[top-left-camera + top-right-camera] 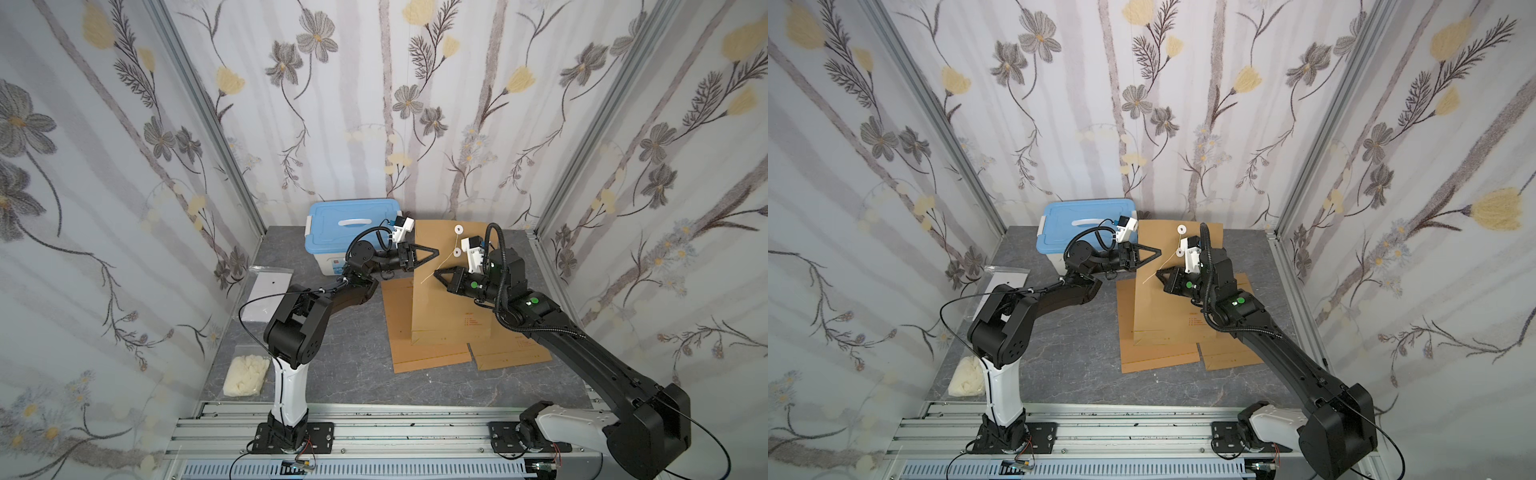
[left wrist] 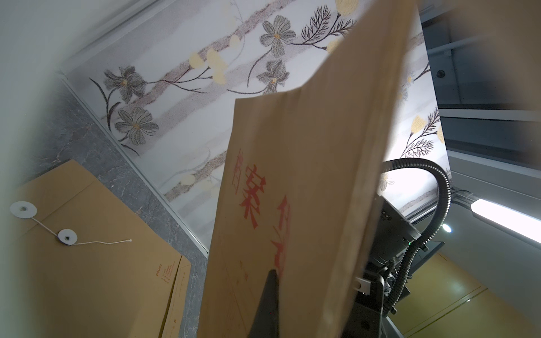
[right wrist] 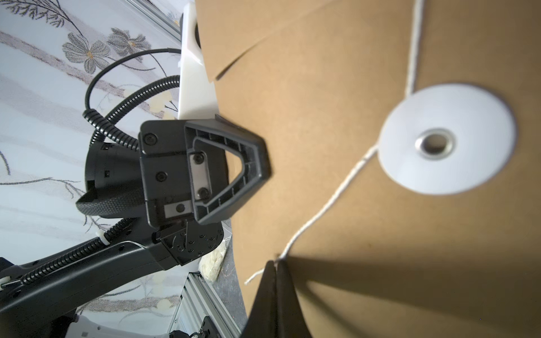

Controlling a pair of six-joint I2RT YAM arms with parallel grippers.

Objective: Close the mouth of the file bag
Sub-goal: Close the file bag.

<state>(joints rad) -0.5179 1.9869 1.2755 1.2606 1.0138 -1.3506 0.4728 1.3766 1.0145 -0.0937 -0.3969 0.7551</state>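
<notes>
We see the file bag (image 1: 449, 316) (image 1: 1163, 316) raised at the back of the table (image 1: 332, 353), tilted, between the two arms. Its far edge comes near the back wall. Its near edge lies over the flat bags (image 1: 432, 353), and we cannot tell if they touch.

The left gripper (image 1: 436, 252) (image 1: 1158, 251) is clamped on the bag's left edge. One finger (image 2: 272, 275) presses the face printed with red characters, and the triangular frame of the other lies on the disc side (image 3: 265, 166). Just beside that edge stands the storage box (image 1: 332, 237), which leaves little room there.

The right gripper (image 1: 435, 274) (image 3: 275, 263) has its fingers pressed together on the string (image 1: 442, 265) (image 3: 322, 210). The short frayed tail sticks out past them.

The string runs from the upper disc (image 1: 458, 229) to the lower disc (image 1: 457, 252) (image 3: 445, 143), then slants loose across the bag to the pinch. In the right wrist view the flap (image 3: 248, 29) stands slightly off the body at its corner.

Open grey table lies between the flat bags and the arm bases. Along the left edge we see a clear sleeve (image 1: 268, 297) and a plastic pouch (image 1: 245, 376).

The bags are stiff matte brown kraft paper with sharp straight edges. The discs are smooth white card with metal eyelets, and the string is thin, white and twisted. The box has a glossy blue lid on a white body. The table looks like veined grey stone, and the pouch holds lumpy cream stuff.
</notes>
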